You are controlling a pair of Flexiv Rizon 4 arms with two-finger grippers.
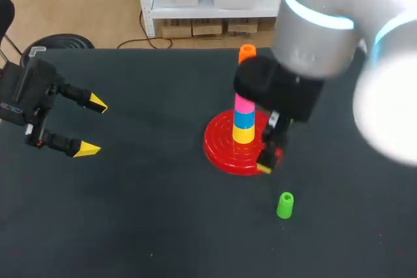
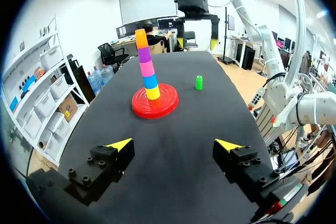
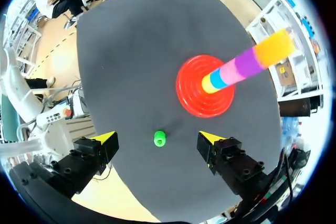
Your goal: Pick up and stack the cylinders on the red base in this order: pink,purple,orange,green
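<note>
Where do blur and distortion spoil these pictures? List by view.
Head view: the grey right arm is blurred and hides part of the coloured cylinder stack. Left wrist view: fisheye bends the edges of the black table. Right wrist view: the stack looks tipped sideways.

Count on the table [image 1: 150, 226]: one red base [image 1: 221, 153]. Six cylinders in all, one of each colour. Five stand in a single column on the base: yellow cylinder [image 2: 153, 93], blue cylinder [image 2: 150, 81], pink cylinder [image 2: 147, 67], purple cylinder [image 2: 143, 54], orange cylinder [image 2: 140, 38]. One green cylinder [image 1: 285, 205] stands alone off the base. Two grippers: left gripper [image 1: 92, 127], right gripper [image 3: 157, 139], two yellow-tipped fingers each, four tips total.
</note>
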